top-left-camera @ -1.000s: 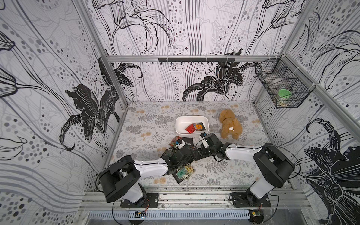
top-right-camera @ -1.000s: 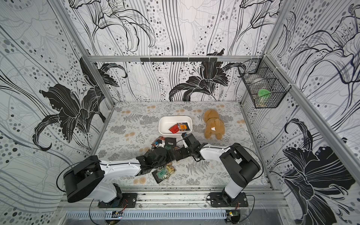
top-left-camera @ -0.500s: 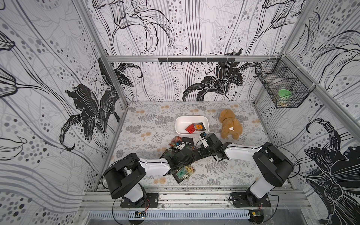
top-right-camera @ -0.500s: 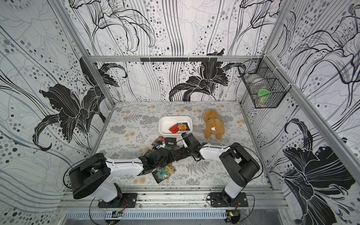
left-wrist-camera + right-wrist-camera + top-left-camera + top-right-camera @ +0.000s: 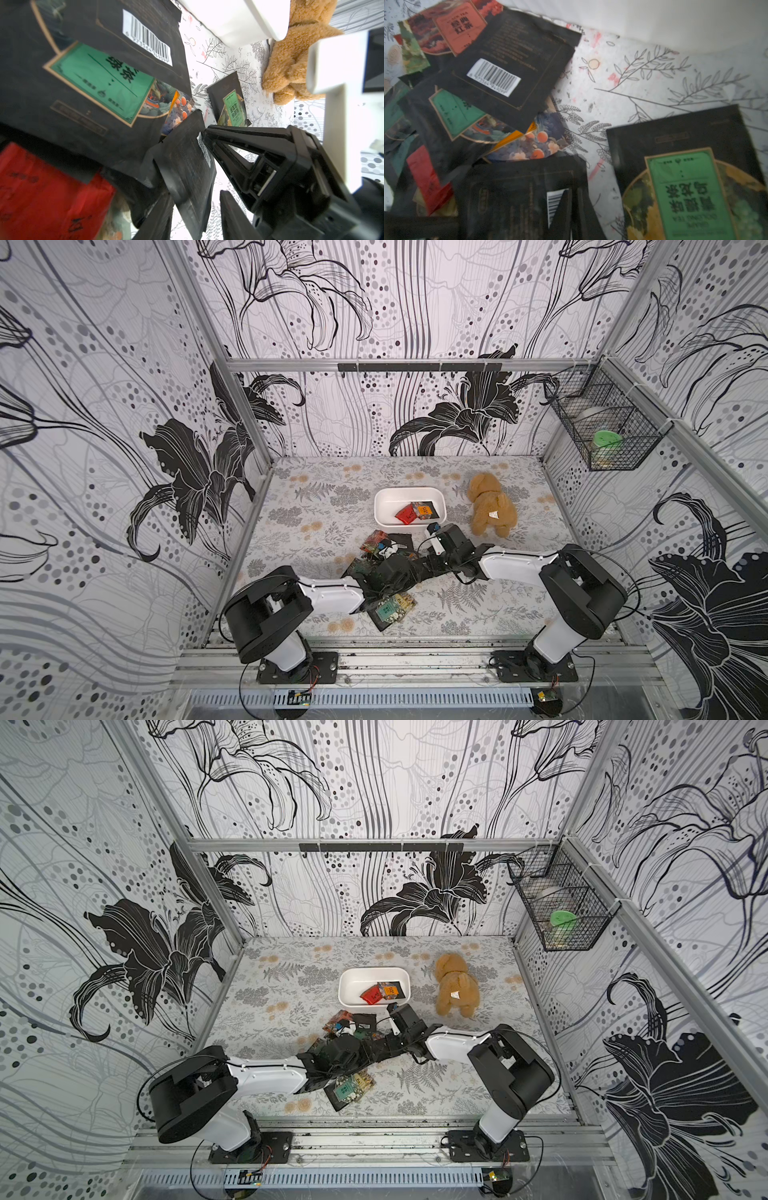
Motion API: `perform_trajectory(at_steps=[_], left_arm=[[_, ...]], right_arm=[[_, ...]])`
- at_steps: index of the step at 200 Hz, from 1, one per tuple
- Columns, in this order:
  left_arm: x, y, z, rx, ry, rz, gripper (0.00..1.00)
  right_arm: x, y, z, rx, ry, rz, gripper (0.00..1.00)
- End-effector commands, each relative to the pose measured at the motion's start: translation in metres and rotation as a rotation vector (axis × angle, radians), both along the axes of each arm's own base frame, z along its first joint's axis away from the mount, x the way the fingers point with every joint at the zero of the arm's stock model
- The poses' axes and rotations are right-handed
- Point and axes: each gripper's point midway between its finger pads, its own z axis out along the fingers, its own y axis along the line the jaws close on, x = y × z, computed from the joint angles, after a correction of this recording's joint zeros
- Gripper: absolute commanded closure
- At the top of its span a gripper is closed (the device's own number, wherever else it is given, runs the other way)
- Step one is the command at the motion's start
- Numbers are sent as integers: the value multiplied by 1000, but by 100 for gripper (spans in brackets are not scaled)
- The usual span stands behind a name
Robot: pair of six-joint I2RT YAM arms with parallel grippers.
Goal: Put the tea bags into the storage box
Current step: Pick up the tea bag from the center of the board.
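Note:
The storage box (image 5: 382, 499) (image 5: 347, 979), a white tub, holds a red and an orange tea bag (image 5: 415, 512). In front of it lies a pile of tea bags (image 5: 376, 541), where both grippers meet. My right gripper (image 5: 572, 209) (image 5: 424, 563) is shut on the barcode edge of a black tea bag (image 5: 519, 197) (image 5: 187, 166). My left gripper (image 5: 195, 193) (image 5: 409, 570) stands open around that same bag, with a gap on each side. A green-label tea bag (image 5: 230, 104) (image 5: 691, 187) lies flat beside them.
A tan plush toy (image 5: 490, 510) (image 5: 291, 62) lies right of the box. More sachets (image 5: 390, 610) lie near the table's front edge under the left arm. A black wire basket (image 5: 602, 427) hangs on the right wall.
The left arm's shoulder and elbow have shifted a little to the right, toward the pile. The right arm has stayed in place with its bag.

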Motion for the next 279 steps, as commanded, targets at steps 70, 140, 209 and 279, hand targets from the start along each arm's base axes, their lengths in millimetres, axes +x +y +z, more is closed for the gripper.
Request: perform_trajectory(at_steps=[70, 140, 209, 279], left_arm=[[8, -21, 23, -98, -41, -13, 68], [6, -32, 12, -123, -16, -24, 70], [10, -35, 1, -172, 7, 22, 72], [16, -39, -3, -205, 17, 57, 74]], right_arm=[[-1, 3, -1, -1, 16, 5, 88], [-3, 6, 0, 18, 26, 16, 89], [-4, 8, -7, 17, 55, 21, 97], [-8, 15, -6, 64, 80, 40, 100]])
